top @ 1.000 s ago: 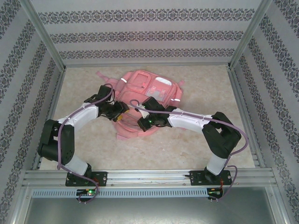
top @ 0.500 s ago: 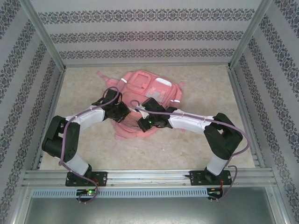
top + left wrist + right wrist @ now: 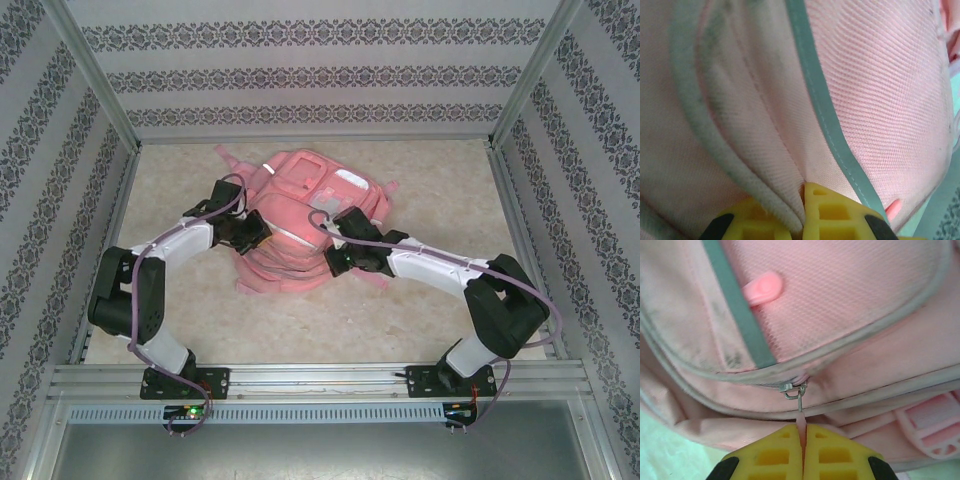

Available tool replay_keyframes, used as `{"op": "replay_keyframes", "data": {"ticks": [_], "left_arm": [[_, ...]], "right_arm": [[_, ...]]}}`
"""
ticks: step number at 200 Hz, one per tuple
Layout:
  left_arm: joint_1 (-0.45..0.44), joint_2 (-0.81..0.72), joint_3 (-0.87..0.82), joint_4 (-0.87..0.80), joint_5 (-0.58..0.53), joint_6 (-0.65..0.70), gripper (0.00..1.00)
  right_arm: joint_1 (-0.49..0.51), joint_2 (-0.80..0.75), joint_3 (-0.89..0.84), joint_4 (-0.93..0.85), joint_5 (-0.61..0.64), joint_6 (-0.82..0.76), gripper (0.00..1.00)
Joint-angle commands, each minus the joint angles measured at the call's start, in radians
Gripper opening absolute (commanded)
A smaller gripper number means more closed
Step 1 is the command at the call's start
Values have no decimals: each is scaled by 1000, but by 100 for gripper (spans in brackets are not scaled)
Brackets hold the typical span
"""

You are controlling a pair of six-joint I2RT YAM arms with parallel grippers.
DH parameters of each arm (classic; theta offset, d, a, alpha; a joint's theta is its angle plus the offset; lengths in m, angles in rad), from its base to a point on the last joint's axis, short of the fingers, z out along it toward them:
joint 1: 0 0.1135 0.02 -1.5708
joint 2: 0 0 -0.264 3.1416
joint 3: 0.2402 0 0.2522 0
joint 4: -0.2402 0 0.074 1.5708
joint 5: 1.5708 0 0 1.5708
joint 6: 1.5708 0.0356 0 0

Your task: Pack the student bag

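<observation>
Pink bag pinched both sides: L gripper clamped on piped seam btw its fingers, R gripper closed on zip pull.

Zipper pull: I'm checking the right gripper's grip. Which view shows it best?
Right wrist: the zipper pull is pinched in the right gripper, below its slider, close up. Top external: too small to tell; left wrist faces other student bag fabric.

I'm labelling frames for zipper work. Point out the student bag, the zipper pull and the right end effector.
student bag point(image 3: 300, 195): top external view, front panel.
zipper pull point(image 3: 800, 419): right wrist view, thin pink strip.
right end effector point(image 3: 802, 435): right wrist view, between the yellow fingertips.
</observation>
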Motion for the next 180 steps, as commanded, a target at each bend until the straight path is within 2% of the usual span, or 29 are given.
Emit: {"op": "replay_keyframes", "data": {"ticks": [1, 32, 54, 63, 68, 72, 76, 93, 120, 156, 180], "left_arm": [[19, 74, 90, -139, 120, 243, 0], [22, 168, 268, -360, 50, 505, 0], [47, 231, 361, -351, 39, 531, 1], [65, 256, 393, -325, 41, 502, 10], [75, 268, 410, -311, 45, 483, 21], [84, 277, 427, -300, 49, 468, 33], [90, 286, 442, -296, 54, 453, 40], [101, 288, 478, -275, 88, 400, 45], [97, 195, 369, -220, 134, 307, 46], [59, 45, 105, -184, 71, 269, 52], [27, 3, 24, -93, 56, 166, 53]], "right_arm": [[-36, -37, -26, -86, 64, -22, 0], [2, -36, -5, -67, -26, -60, 0], [52, -5, 31, -66, -53, -65, 0], [71, 11, 49, -65, -61, -59, 0], [82, 20, 59, -62, -68, -56, 0], [90, 27, 66, -59, -71, -53, 0], [98, 35, 73, -57, -75, -50, 0], [122, 71, 101, -40, -94, -37, 0], [150, 118, 143, -37, -101, -30, 0], [162, 122, 144, -20, -102, -14, 0], [162, 116, 136, -13, -116, -8, 0]]}}
